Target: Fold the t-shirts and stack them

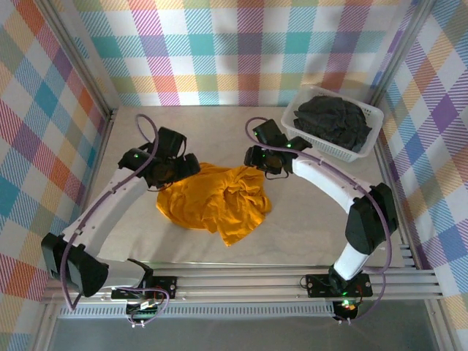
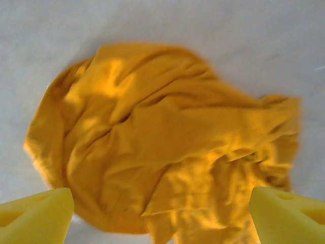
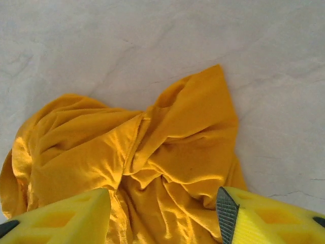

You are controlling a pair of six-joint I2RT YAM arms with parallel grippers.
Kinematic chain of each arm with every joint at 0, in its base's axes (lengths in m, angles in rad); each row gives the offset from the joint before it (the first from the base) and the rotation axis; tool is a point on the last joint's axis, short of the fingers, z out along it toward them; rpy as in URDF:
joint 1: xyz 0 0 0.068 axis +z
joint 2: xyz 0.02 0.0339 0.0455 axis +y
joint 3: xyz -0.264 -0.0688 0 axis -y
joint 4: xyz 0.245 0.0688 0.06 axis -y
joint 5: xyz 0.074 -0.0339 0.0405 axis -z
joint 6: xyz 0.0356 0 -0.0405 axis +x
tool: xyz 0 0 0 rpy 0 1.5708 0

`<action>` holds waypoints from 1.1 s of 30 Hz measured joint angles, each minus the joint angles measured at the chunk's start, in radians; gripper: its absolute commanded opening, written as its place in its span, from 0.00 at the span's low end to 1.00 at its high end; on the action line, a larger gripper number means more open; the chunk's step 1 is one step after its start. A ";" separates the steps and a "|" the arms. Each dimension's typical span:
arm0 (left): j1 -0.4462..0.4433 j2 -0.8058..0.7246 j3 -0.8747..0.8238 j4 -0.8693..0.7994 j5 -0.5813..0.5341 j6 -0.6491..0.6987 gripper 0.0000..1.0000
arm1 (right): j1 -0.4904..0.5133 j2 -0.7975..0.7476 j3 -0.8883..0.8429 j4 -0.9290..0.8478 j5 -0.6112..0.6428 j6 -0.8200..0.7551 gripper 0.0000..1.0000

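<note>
The orange-yellow t-shirt (image 1: pixel 214 202) lies crumpled in a loose heap on the table's middle; its folds show in the left wrist view (image 2: pixel 167 152) and the right wrist view (image 3: pixel 152 168). The dark charcoal t-shirt (image 1: pixel 333 119) is bunched inside the white basket (image 1: pixel 303 96) at the back right. My left gripper (image 1: pixel 178 168) hovers at the heap's upper left edge, open, with its yellow fingers (image 2: pixel 35 218) spread wide above the cloth. My right gripper (image 1: pixel 257 159) hangs over the heap's upper right corner, open too, fingers (image 3: pixel 254 218) apart and holding nothing.
The pale table (image 1: pixel 219 124) is walled by plaid panels on three sides. The basket stands in the back right corner. Bare table lies behind the heap and in front of it toward the rail (image 1: pixel 241 281).
</note>
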 measured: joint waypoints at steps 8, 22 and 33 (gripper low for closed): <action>0.237 0.042 -0.305 0.034 0.199 -0.185 0.81 | 0.023 0.060 -0.034 0.072 -0.162 0.011 0.60; 0.181 0.076 -0.504 0.129 0.318 -0.403 0.72 | -0.077 0.045 -0.306 0.068 -0.304 0.237 0.56; 0.159 0.113 -0.566 0.298 0.339 -0.525 0.00 | 0.001 0.028 -0.376 0.058 -0.421 0.296 0.43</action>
